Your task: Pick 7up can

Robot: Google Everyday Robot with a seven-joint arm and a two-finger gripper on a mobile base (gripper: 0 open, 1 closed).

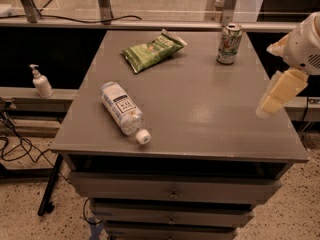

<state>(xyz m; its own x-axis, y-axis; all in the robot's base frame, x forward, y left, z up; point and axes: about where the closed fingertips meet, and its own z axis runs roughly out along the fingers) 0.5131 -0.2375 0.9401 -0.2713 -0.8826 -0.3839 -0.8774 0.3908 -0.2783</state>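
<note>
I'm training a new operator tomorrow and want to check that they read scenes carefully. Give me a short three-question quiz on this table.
1. True or false: the 7up can stands upright near the far right corner of the table.
2. Multiple choice: the water bottle is A) upright, B) lying on its side, C) leaning on the can.
3. Fill in: the gripper hangs at the table's ___ edge as the camera sees it, nearer the camera than the can and not touching it.

Key: 1 true; 2 B; 3 right.
</note>
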